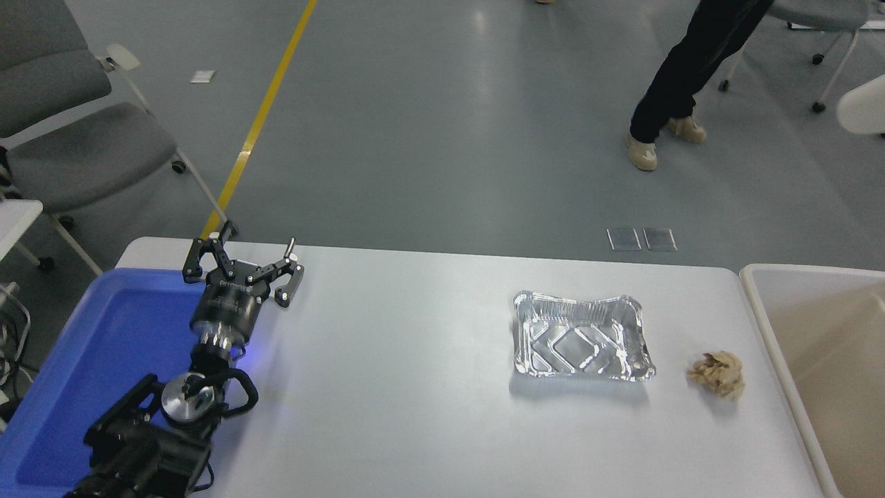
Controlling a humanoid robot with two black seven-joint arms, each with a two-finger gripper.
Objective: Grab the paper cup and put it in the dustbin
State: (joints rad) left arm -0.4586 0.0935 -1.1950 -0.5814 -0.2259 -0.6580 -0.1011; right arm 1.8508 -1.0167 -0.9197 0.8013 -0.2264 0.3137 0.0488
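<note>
The white paper cup [862, 113] shows only in part at the picture's right edge, high above the table, with its outer wall towards me. What holds it is cut off by the edge. The beige dustbin [762, 309] stands at the table's right end, below the cup in the picture. My right gripper is out of view. My left gripper [243, 263] is open and empty, parked at the far left of the table beside the blue tray.
A rectangular foil tray [584, 339] lies right of the table's middle. A crumpled tan paper wad [717, 375] lies between it and the bin. A blue plastic tray [104, 346] is at the left. A person's legs [681, 83] and chairs are beyond the table.
</note>
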